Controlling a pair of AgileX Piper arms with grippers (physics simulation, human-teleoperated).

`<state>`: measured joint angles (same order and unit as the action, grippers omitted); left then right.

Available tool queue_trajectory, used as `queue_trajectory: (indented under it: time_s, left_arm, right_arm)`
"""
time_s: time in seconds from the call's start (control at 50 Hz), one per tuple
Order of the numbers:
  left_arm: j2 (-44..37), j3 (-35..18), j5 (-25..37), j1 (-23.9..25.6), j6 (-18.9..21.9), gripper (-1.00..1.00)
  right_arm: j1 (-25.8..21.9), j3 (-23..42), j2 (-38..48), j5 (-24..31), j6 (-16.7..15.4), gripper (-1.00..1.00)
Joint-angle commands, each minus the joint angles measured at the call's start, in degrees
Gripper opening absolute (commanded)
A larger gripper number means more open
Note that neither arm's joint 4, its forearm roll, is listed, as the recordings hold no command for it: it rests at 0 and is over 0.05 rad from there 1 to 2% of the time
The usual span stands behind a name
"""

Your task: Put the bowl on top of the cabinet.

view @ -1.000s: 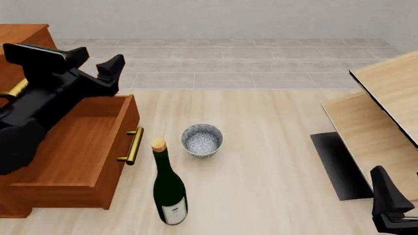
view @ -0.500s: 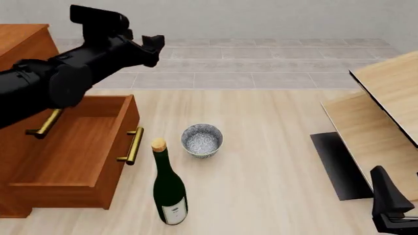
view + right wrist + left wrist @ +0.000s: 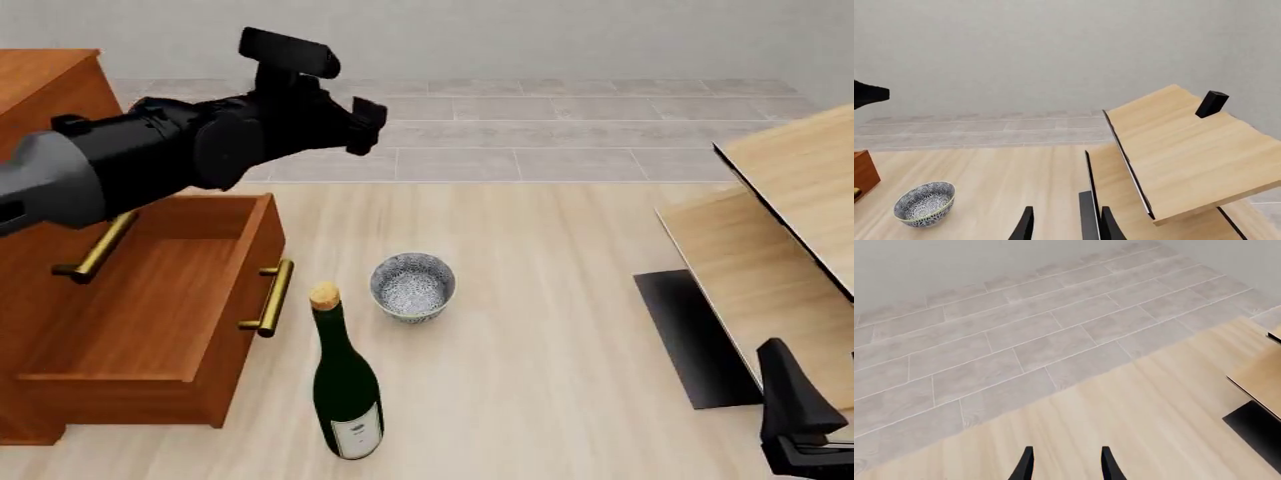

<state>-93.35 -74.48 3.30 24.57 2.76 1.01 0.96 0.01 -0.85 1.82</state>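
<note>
Bowl sits lower right of my left hand, fingers apart, empty; left arm nearer

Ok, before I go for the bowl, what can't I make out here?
- Cabinet top: front view, cut off by the frame edge.
- Left gripper fingers: front view, hidden by its own body; only tips in the wrist view.
- Right gripper: front view, mostly cut off.
</note>
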Motion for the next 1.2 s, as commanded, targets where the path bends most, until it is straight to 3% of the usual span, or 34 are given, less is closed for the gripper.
queue_trajectory:
  time_s: [0.02,0.84,1.2]
  left_arm:
    - [-3.4,-1.5,2.0,0.2,-0.4,1.0]
    - [-8.3,7.4,-3.9,-0.1,-3.8,1.0]
    - [-11.1,8.3,-5.1,0.6,-4.8,1.0]
  right_arm:
    - [0.0,0.0,0.0,0.0,0.0,1.0]
    - [0.0,0.0,0.0,0.0,0.3,1.0]
    - [0.1,0.3,0.0,0.3,0.3,1.0]
